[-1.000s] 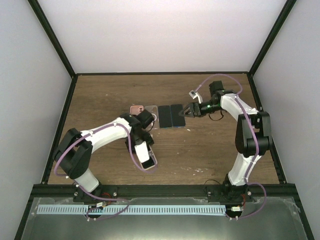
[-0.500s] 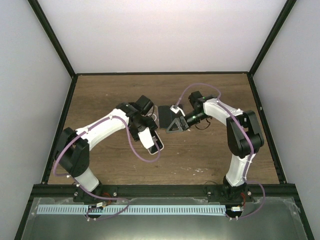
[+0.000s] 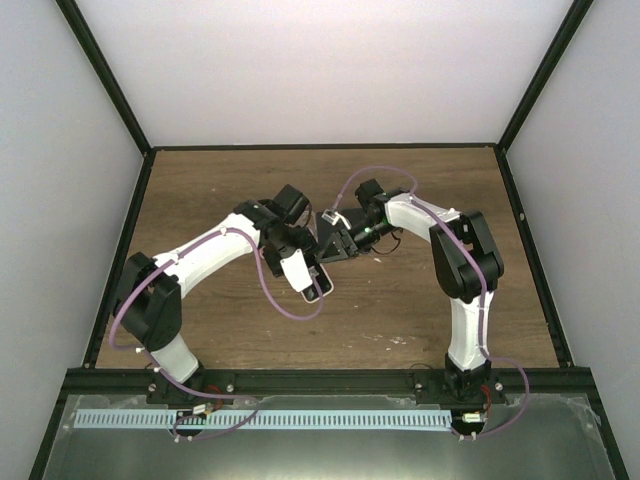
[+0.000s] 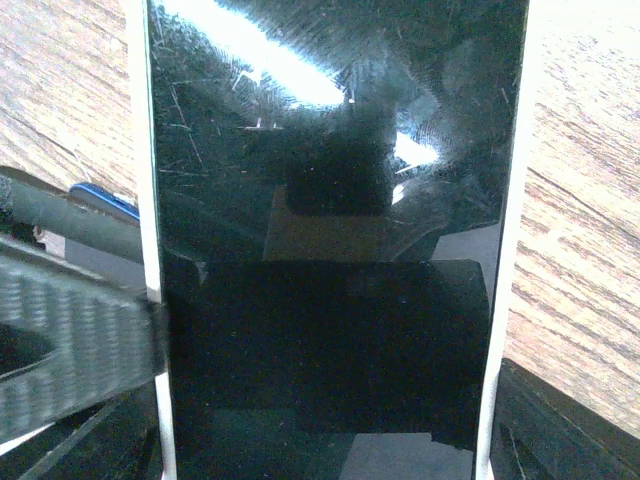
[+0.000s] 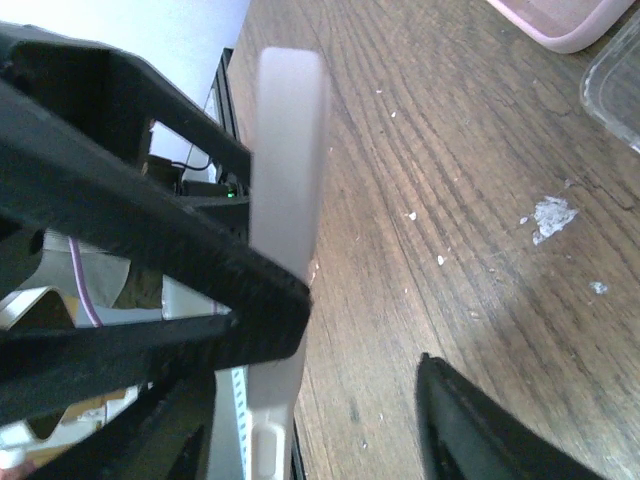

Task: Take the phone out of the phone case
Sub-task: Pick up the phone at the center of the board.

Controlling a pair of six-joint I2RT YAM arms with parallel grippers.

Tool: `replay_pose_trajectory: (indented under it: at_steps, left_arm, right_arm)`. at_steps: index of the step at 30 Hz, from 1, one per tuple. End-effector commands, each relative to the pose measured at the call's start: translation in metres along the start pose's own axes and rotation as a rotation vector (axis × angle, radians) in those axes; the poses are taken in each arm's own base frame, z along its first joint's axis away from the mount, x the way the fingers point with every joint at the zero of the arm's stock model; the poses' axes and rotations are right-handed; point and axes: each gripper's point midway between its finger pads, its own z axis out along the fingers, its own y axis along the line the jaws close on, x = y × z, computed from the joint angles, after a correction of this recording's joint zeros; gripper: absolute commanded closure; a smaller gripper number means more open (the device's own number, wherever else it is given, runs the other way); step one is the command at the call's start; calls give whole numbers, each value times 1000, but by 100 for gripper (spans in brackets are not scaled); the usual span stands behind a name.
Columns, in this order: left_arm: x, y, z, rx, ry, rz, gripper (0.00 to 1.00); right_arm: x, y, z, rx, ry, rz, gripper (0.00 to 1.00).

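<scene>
The left arm [image 3: 205, 258] reaches from its base up and across the table [image 3: 400, 310] toward the middle. The left gripper [image 4: 325, 385] is clamped on the phone [image 4: 330, 150]. The ribbed grey finger [image 4: 70, 350] at the phone's left is the right gripper's, and the left gripper's own fingers show at the phone's lower left and lower right. The phone is therefore off the table, in that gripper's hold, near the middle of the top view. Its dark glass fills the left wrist view, scratched and smeared, with a white strip down each long side. Whether that strip is the case or the phone's own body cannot be told. A blue edge [image 4: 100, 200] peeks out just left of the phone.

Just right of the phone is the right gripper [image 5: 358, 340], with its jaws spread apart and the phone's edge between them. In the right wrist view the phone appears edge-on as a pale upright strip. The tip of one black finger [image 5: 200, 260] crosses that strip, but contact cannot be judged. In that same view, some way past the phone, white flecks [image 5: 550, 215] dot the wood. Farther still, a pink case [image 5: 570, 20] and a clear case [image 5: 620, 90] lie flat side by side. The right arm [image 3: 455, 250] bends back from the phone to its base.
</scene>
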Motion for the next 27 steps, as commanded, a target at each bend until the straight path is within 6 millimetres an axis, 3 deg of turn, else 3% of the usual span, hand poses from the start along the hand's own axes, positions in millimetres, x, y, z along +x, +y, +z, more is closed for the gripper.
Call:
replay_pose_trajectory:
  at_steps: [1,7,11,14,16,22,27]
  left_arm:
    - [-4,20,-14,-65,-14,26,62]
    - [-3,23,-17,-78,-11,-2,60]
    - [7,33,-20,-123,32,-80,39]
    - [20,40,-29,-168,49,-178,22]
    - [29,43,-37,-199,57,-242,2]
    - [72,55,-71,-371,93,-484,0]
    - [82,65,-101,-496,0,-740,0]
  right_arm:
    - [-15,2,10,17,5,-31,53]
    - [-18,5,14,3,12,-22,75]
    - [-27,11,8,13,3,-51,98]
    - [-38,16,-5,-5,-42,-65,99]
    - [-46,19,-17,-12,-75,-76,99]
    - [-75,33,-63,-20,-192,-141,99]
    - [-107,62,-114,-47,-343,-243,99]
